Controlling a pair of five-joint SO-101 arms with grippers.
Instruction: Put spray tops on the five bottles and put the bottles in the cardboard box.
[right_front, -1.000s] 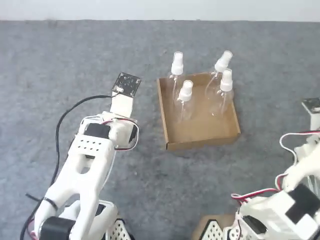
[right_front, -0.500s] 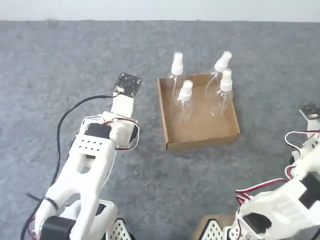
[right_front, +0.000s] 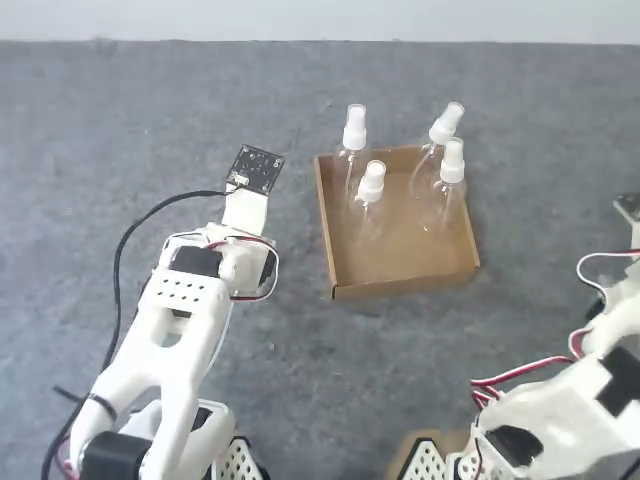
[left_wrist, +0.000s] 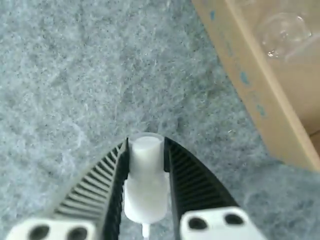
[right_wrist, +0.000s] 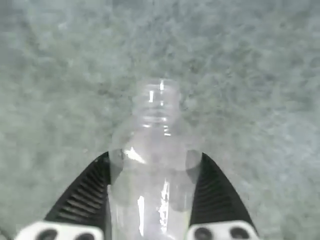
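Note:
My left gripper (left_wrist: 146, 145) is shut on a white spray top (left_wrist: 146, 172), held just above the grey carpet beside the cardboard box (left_wrist: 250, 75). A clear bottle (right_wrist: 157, 150) with a bare threaded neck is clamped in my right gripper (right_wrist: 154, 157), also over the carpet. In the high view, the cardboard box (right_front: 345, 260) holds several clear bottles with white spray tops, such as one (right_front: 371, 190) near its left wall and one (right_front: 452, 165) at its right. The left arm (right_front: 200, 300) stands left of the box, the right arm (right_front: 590, 400) at the lower right.
Grey carpet (right_front: 150, 110) covers the whole table. A black cable (right_front: 125, 250) loops beside the left arm. A brown base plate (right_front: 425, 445) lies at the front edge by the right arm. Open carpet lies between the two arms in front of the box.
The right arm has shifted slightly toward the right edge of the high view. The left arm, box and bottles have not moved.

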